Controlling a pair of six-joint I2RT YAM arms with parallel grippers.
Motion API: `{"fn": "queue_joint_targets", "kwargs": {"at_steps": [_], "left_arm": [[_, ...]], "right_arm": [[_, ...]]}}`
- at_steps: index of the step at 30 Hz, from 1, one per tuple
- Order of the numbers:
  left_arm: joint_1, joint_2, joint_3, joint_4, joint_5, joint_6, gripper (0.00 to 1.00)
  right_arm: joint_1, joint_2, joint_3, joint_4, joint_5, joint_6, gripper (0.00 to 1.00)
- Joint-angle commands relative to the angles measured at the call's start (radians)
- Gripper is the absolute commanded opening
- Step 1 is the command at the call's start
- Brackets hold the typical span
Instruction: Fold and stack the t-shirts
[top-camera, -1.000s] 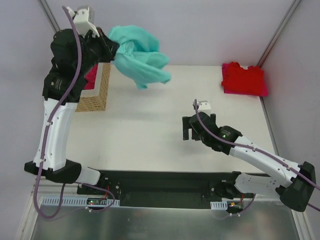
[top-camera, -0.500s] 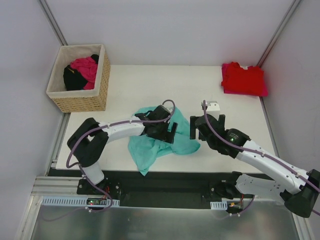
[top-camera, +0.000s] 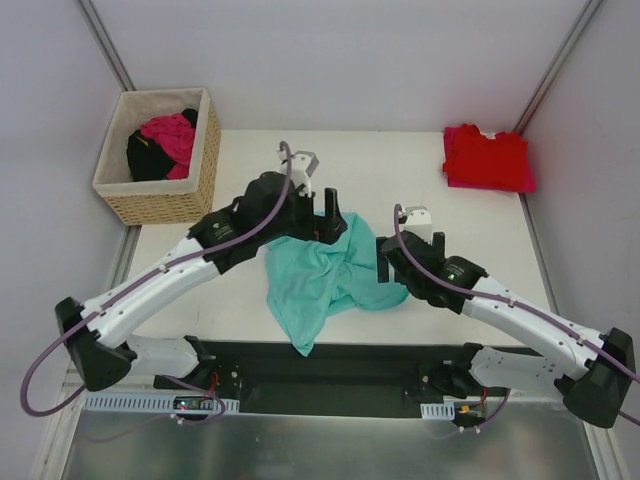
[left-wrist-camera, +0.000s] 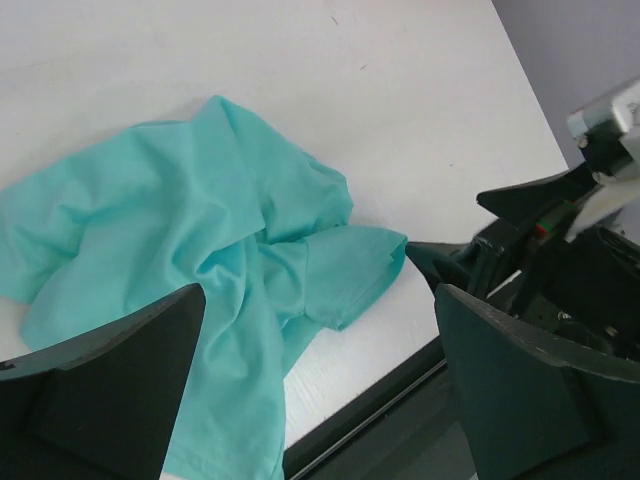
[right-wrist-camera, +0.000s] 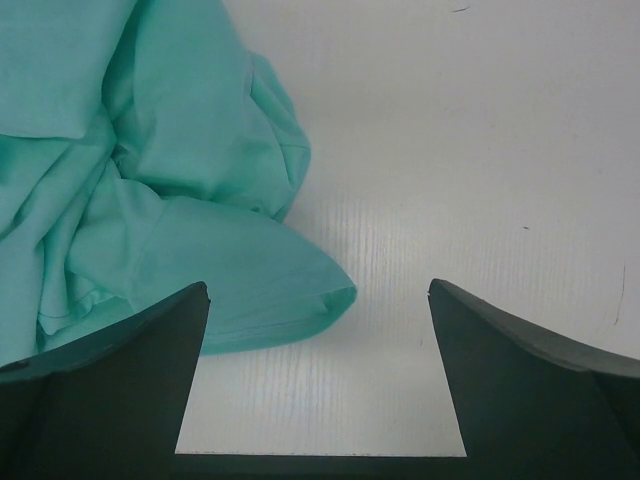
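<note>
A teal t-shirt (top-camera: 325, 282) lies crumpled on the white table near its front edge, with one end hanging over the edge. My left gripper (top-camera: 328, 222) hovers open just behind it; in the left wrist view the teal t-shirt (left-wrist-camera: 200, 250) is below the open gripper (left-wrist-camera: 318, 300), which holds nothing. My right gripper (top-camera: 385, 262) stands open at the shirt's right edge. In the right wrist view a sleeve of the teal t-shirt (right-wrist-camera: 250, 285) reaches in between the open gripper's (right-wrist-camera: 318, 295) fingers. A red t-shirt (top-camera: 487, 158) lies folded at the back right corner.
A wicker basket (top-camera: 165, 205) at the back left holds a magenta-pink shirt (top-camera: 168, 135) and dark cloth. The black base rail (top-camera: 320, 360) runs along the table's front edge. Walls and frame posts close in the left, back and right.
The left arm brought the teal t-shirt from high beside the basket down to the table's front middle, let go and drew back above it. The right gripper barely moved.
</note>
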Motion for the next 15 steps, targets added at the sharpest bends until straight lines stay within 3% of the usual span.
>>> {"fn": "queue_joint_targets", "kwargs": {"at_steps": [1,8,15], "left_arm": [[0.006,-0.127,-0.091,-0.193,-0.08,-0.075,0.99],[-0.022,-0.306,-0.349,-0.236,-0.044,-0.272,0.99],[-0.14,-0.313,-0.493,-0.236,-0.05,-0.392,0.97]], "right_arm": [[0.005,0.038,0.002,0.041,-0.006,-0.006,0.96],[0.004,0.154,0.013,0.064,-0.038,-0.001,0.96],[0.002,0.349,0.058,0.096,-0.18,0.006,0.96]]}}
